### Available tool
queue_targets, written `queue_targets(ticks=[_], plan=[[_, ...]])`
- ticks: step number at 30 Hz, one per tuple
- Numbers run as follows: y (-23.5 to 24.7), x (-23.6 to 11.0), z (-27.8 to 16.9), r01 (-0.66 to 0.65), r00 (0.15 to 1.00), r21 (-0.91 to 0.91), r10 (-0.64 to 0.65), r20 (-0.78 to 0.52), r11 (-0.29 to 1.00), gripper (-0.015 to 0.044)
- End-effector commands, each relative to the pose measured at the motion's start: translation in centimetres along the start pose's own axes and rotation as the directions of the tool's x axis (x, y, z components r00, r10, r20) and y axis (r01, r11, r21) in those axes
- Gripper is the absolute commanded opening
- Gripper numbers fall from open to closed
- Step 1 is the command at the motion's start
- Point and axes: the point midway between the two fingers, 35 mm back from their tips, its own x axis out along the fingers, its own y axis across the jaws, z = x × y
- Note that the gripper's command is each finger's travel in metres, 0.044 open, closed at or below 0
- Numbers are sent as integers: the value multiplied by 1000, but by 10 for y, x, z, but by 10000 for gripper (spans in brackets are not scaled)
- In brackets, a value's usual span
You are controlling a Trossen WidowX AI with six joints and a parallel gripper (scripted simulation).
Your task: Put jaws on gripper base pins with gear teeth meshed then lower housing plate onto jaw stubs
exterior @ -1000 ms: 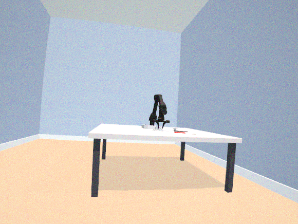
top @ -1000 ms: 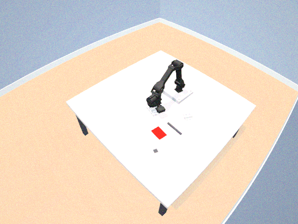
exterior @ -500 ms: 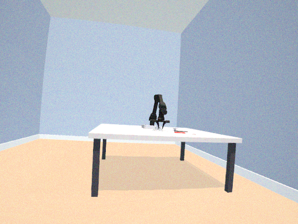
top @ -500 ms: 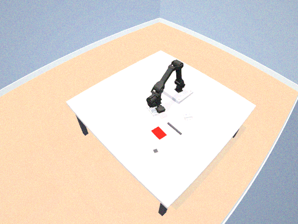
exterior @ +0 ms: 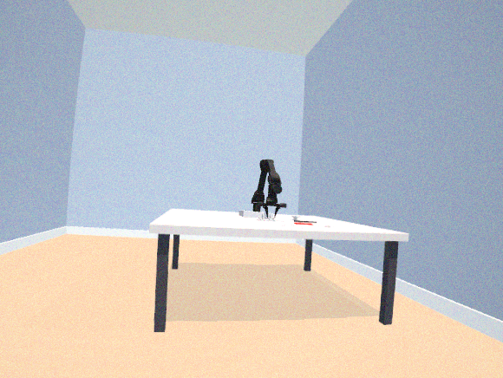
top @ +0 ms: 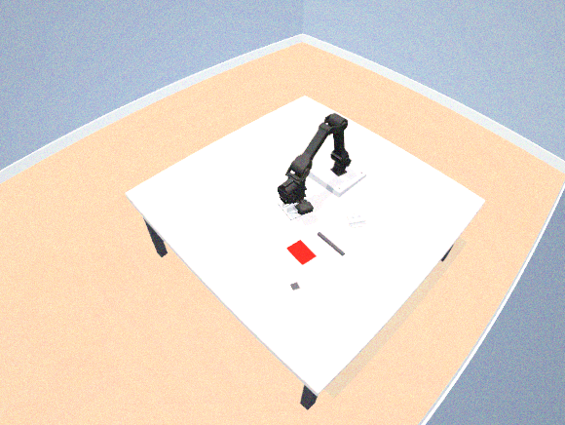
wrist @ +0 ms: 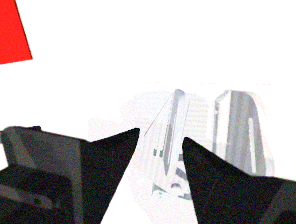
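My gripper [wrist: 160, 136] [exterior: 271, 218] is open, low over the table. In the wrist view a pale, narrow jaw [wrist: 176, 120] stands between the fingertips, with a gap visible on both sides. A second, broader-looking pale jaw [wrist: 240, 127] stands to its right, partly behind the right finger. Both appear over the pale, ridged gripper base [wrist: 137, 114], whose lower part is faint. Whether the jaws are fully on their pins and their teeth mesh cannot be told. A pale piece that looks like the housing plate [top: 357, 221] lies apart on the table.
A red square [top: 301, 252] [wrist: 12, 35] [exterior: 303, 224] lies on the white table [top: 219, 195]. A dark bar [top: 331, 244] lies beside it and a small grey square [top: 295, 286] lies farther out. The arm's white mounting plate [top: 348, 182] is behind the gripper.
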Motion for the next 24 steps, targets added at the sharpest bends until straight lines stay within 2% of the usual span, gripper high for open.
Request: queue_targets(ticks=[1,11,14,19,24], plan=[[0,0,0,0,1000,0,0,-1,1000,224],[0,-2,0,0,1000,0,0,-1,1000,224],[0,-17,1,1,1000,0,-1,-1,1000,224],[0,-61,0,3,1000,1,-3,-1,1000,224],[0,-66,0,3,1000,1,-3,-1,1000,224]])
